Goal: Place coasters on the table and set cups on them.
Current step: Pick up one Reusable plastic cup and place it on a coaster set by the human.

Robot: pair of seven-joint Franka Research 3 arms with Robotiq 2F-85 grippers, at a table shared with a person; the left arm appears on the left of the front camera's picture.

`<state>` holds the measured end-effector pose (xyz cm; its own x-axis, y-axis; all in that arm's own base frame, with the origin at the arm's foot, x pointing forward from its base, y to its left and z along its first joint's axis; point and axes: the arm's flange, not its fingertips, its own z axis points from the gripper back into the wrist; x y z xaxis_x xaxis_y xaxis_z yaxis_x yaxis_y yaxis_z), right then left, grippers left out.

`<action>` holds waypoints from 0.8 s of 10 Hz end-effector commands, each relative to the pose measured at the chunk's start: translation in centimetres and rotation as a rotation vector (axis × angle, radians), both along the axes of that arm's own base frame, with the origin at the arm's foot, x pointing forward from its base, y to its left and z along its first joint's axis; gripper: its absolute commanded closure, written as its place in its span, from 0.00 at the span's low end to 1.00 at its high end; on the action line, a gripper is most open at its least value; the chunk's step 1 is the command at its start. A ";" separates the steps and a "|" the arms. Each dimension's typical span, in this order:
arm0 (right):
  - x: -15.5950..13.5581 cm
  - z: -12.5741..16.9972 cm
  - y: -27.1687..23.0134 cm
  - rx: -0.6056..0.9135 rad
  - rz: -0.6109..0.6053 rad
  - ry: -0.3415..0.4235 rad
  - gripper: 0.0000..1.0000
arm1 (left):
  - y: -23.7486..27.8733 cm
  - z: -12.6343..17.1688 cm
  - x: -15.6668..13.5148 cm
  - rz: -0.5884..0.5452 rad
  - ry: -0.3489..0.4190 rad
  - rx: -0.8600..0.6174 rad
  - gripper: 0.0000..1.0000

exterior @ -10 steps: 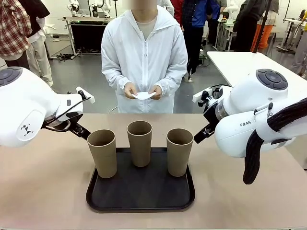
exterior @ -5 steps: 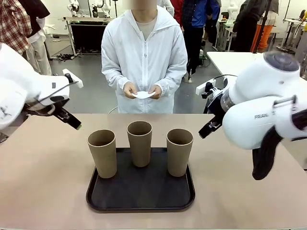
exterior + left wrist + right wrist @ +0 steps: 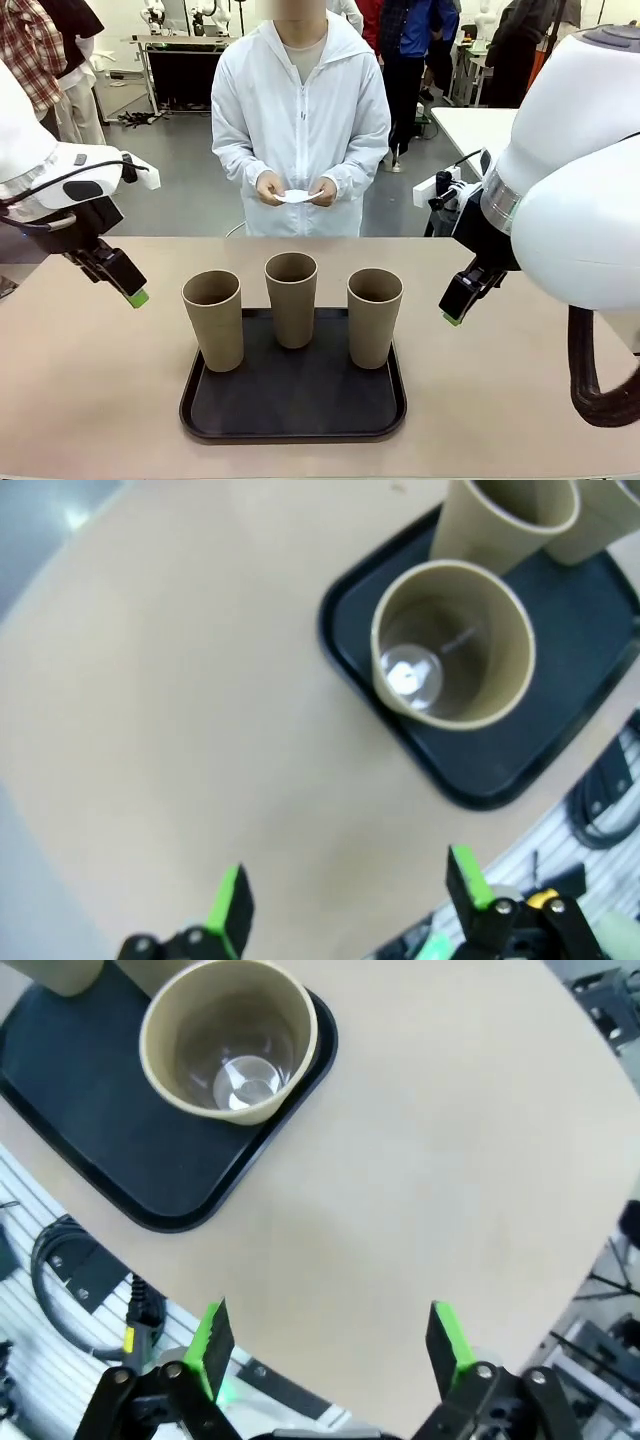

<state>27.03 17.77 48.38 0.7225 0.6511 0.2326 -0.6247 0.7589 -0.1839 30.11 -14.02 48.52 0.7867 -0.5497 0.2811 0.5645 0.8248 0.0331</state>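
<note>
- Three cups [image 3: 291,298] stand on the tray [image 3: 293,412], none set out.
- Coasters [image 3: 298,197] are in the person's hands [image 3: 272,187] beyond the tray, not on the desk [image 3: 90,400].
- Left fingers [image 3: 232,915] and right fingers [image 3: 212,1345] flank the tray, wide open, empty.

No text, label, brand, number or sign can be read anywhere in these views.
</note>
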 end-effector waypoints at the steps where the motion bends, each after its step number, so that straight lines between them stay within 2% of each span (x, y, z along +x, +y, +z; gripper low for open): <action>1: 1.1 -0.7 -0.1 0.013 0.002 0.008 0.00 | -0.2 -0.5 0.8 -0.026 -0.009 -0.009 0.00; 2: 0.0 0.0 0.0 0.000 0.000 0.000 0.00 | 0.0 0.0 0.0 0.000 0.000 0.000 0.00; 3: 2.2 -1.7 -1.7 0.380 0.063 0.163 0.00 | 1.9 -1.5 1.6 -0.065 0.020 -0.162 0.00; 4: 3.1 -2.3 -5.2 0.662 0.019 0.225 0.00 | 3.5 -2.7 2.1 -0.113 0.064 -0.378 0.00; 5: 3.2 -2.0 -8.9 0.936 0.001 0.272 0.00 | 5.3 -2.1 2.5 -0.120 0.077 -0.599 0.00; 6: 3.5 -1.7 -12.3 1.133 0.000 0.279 0.00 | 7.5 -1.0 2.5 -0.126 0.068 -0.797 0.00; 7: 3.2 -2.1 -15.2 1.269 -0.014 0.326 0.00 | 11.0 0.1 2.8 -0.156 0.127 -1.034 0.00; 8: 2.7 -2.7 -17.9 1.310 -0.055 0.391 0.00 | 14.3 -0.7 2.6 -0.104 0.158 -1.142 0.00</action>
<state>32.20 1.81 48.03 0.7932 0.2867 0.5373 -0.5993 0.5242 0.6050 33.41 -2.47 48.83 0.7552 -0.2561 0.6034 0.6347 0.5159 -0.5754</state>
